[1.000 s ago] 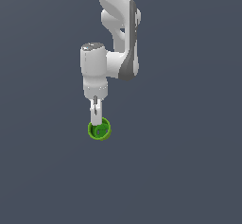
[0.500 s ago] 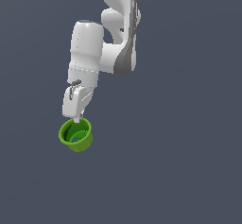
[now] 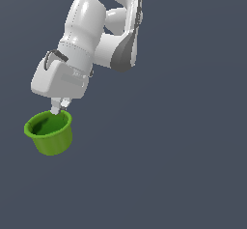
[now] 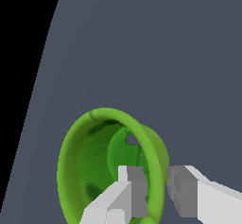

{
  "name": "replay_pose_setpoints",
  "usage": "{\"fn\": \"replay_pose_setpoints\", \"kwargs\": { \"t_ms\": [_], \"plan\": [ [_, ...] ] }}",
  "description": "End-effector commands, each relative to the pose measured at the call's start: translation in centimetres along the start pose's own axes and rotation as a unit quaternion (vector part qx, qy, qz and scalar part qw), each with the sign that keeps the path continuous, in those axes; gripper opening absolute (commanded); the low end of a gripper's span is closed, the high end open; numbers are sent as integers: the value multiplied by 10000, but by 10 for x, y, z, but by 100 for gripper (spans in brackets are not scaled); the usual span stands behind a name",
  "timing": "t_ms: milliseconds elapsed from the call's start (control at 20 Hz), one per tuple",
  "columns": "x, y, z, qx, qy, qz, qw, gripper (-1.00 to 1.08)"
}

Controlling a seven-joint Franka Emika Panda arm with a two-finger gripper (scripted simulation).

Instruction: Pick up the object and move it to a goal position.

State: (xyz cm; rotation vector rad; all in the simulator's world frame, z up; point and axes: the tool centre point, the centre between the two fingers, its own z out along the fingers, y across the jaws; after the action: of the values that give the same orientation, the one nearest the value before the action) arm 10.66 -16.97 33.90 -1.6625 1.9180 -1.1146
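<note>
The object, a small bright green cup [image 3: 49, 132] with a darker green inside, hangs from my gripper [image 3: 60, 106] at the exterior view's lower left. The gripper is shut on the cup's rim: in the wrist view one finger [image 4: 132, 187] sits inside the cup [image 4: 85, 161] and the other finger [image 4: 186, 192] sits outside its wall. The cup hangs tilted from the pinched side. The white arm slants up toward the top of the exterior view. My fingertips are partly hidden by the rim.
A plain dark grey-blue surface [image 3: 183, 165] fills both views. A black area [image 4: 23, 76] lies beyond the surface's edge in the wrist view. No other objects show.
The arm has carried the cup toward the exterior view's left and nearer the camera, so both look larger. The wrist has tilted more, and the cup stays in the grip.
</note>
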Motion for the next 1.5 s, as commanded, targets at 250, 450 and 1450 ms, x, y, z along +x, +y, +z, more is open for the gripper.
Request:
{"fn": "replay_pose_setpoints", "kwargs": {
  "t_ms": [250,450,1450],
  "plan": [
    [23,-37,-24,516,359,246,9977,-100],
    [31,-49,-34,689,492,332,9959,-100],
    [45,-62,-50,866,650,429,9932,-100]
  ]
}}
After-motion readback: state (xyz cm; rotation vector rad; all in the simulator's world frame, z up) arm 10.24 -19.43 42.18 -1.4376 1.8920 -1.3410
